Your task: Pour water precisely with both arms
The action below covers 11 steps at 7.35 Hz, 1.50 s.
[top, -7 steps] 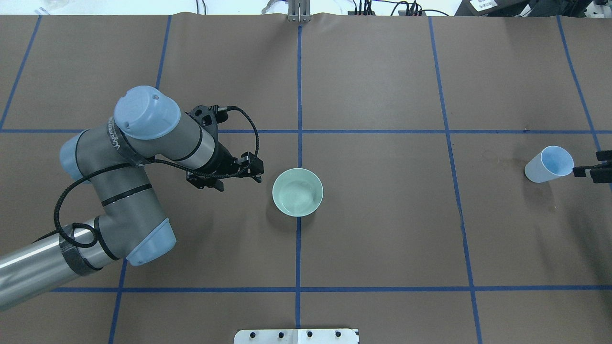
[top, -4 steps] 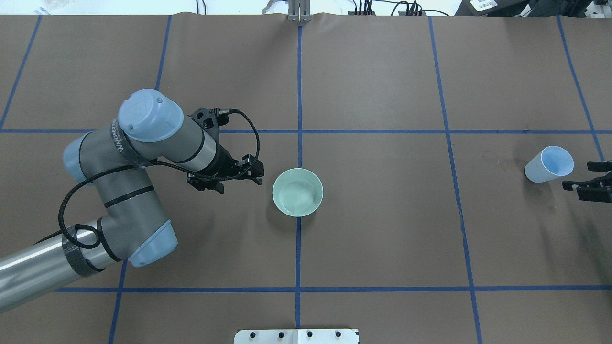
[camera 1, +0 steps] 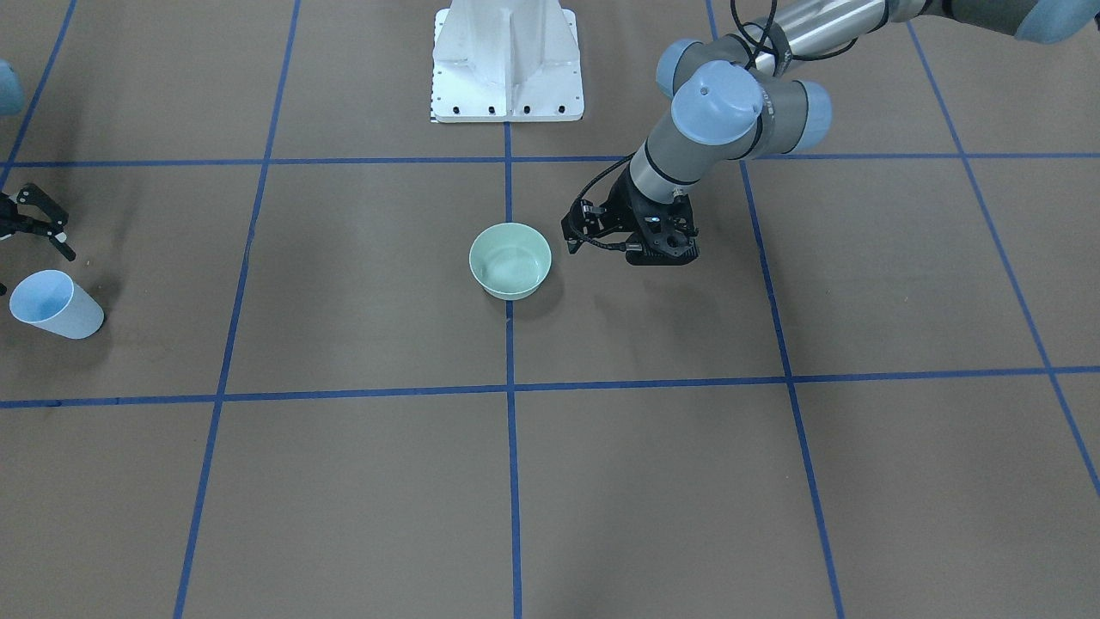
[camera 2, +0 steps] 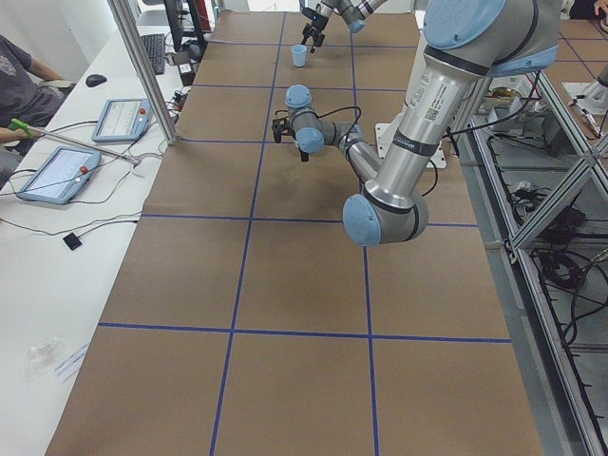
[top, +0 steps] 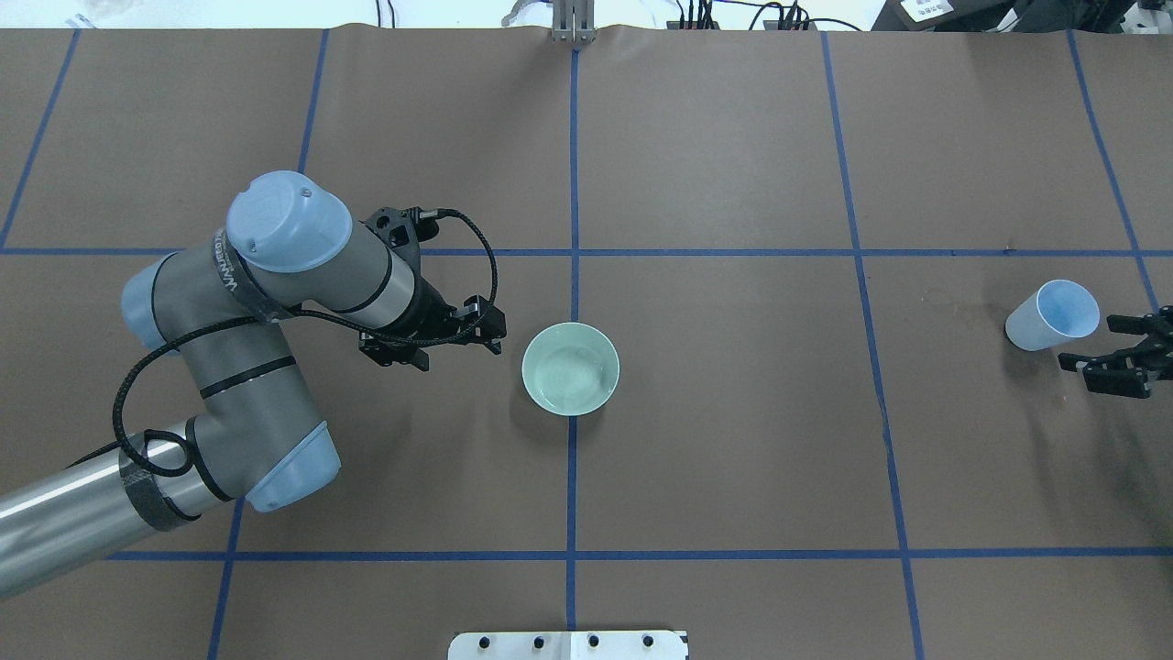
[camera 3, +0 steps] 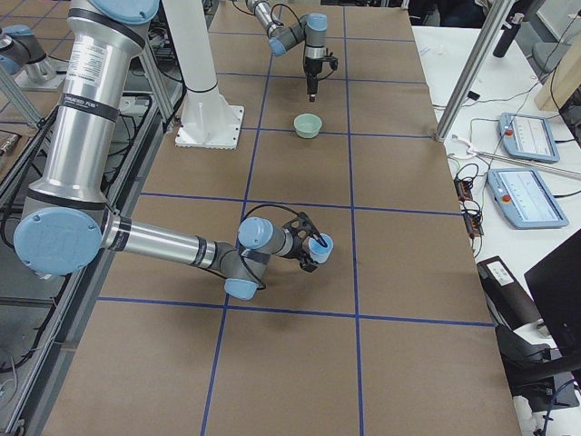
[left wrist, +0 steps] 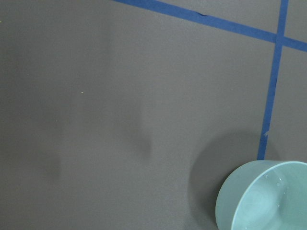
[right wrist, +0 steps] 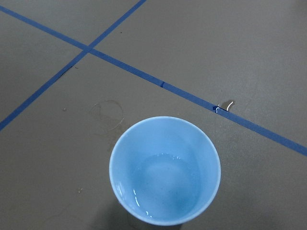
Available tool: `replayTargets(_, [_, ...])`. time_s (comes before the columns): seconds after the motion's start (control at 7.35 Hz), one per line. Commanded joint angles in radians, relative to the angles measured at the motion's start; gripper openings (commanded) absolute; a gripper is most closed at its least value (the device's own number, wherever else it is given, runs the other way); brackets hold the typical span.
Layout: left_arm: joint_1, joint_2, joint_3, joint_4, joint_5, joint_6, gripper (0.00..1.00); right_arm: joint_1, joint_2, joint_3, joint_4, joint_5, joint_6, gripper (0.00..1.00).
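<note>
A light blue cup [top: 1054, 314] stands upright at the table's right end, also seen in the front view [camera 1: 53, 303]. The right wrist view looks into the cup [right wrist: 164, 170], where a little water [right wrist: 163, 189] glints at the bottom. My right gripper [top: 1087, 341] hangs open just beside the cup without touching it, fingers spread in the front view [camera 1: 60, 234]. A pale green bowl [top: 570, 368] sits at the table's centre [camera 1: 510, 260]. My left gripper [top: 431, 339] points down a short way left of the bowl; its jaws are open.
The white pedestal base [camera 1: 507, 60] is bolted at the robot's edge. Blue tape lines [top: 573, 183] grid the brown table cover. A faint ring stain [right wrist: 108, 112] marks the cover near the cup. Tablets [camera 2: 57, 171] and a seated person [camera 2: 19, 66] are at the operators' side.
My right gripper has moved down beside the cup, and its fingers still stand apart. The left arm shifted slightly, then held still. Cup and bowl have not moved.
</note>
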<state>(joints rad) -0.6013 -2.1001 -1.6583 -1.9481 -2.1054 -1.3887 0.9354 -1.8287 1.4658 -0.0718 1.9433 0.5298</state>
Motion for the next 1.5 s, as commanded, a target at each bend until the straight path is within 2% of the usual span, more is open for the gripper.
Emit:
replayTargets(0.0, [-0.003,0.002,0.0,0.0,0.001,-0.001,1.0,-0.046,0.02,-0.01,0.0,-0.067,0.001,0.98])
replayTargets(0.27, [-0.005,0.002,0.0,0.0,0.001,-0.001,1.0,-0.049,0.06,-0.067,0.003,-0.067,-0.001,0.98])
replayTargets(0.68, [-0.005,0.002,0.0,0.0,0.002,-0.001,1.0,-0.049,0.077,-0.074,0.003,-0.07,0.001,0.98])
replayTargets(1.36, [-0.005,0.002,0.0,0.0,0.001,-0.001,1.0,-0.047,0.091,-0.094,0.004,-0.132,0.001,0.98])
